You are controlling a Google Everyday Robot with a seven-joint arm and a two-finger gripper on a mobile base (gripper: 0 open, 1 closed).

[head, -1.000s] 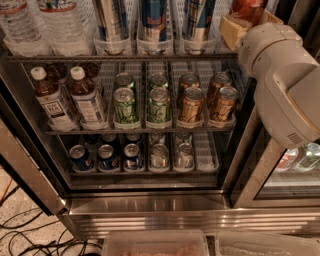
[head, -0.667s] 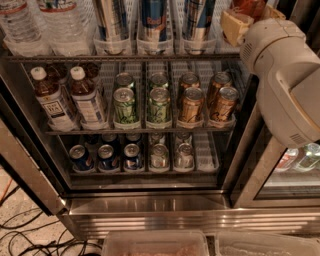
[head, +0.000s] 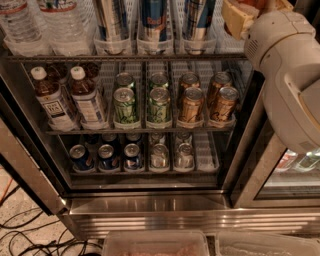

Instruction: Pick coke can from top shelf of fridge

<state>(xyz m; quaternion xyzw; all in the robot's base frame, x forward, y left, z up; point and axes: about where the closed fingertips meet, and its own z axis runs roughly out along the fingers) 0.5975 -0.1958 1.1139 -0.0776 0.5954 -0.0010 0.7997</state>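
The fridge (head: pixel 150 205) stands open in front of me, with wire racks of drinks. The top shelf (head: pixel 125 58) is the uppermost rack in view; its dark front rail runs below tall silver-and-blue cans (head: pixel 152 20) and water bottles (head: pixel 60 22). A red-orange patch at the top right edge, likely the coke can (head: pixel 254 4), is mostly cut off by the frame. My gripper (head: pixel 241 16), tan and at the end of the white arm (head: pixel 287 75), is right against that patch at the right end of the top shelf.
The middle rack holds tea bottles (head: pixel 50 97), green cans (head: pixel 125 102) and gold-bronze cans (head: pixel 192 102). The lower rack holds blue cans (head: pixel 106 156) and silver cans (head: pixel 160 156). A glass door (head: pixel 292 175) stands at the right. Cables (head: pixel 30 235) lie on the floor. Clear bins (head: pixel 155 245) sit in front.
My gripper and the arm's end have moved a little up and to the right at the top shelf. The drinks on the racks have not moved.
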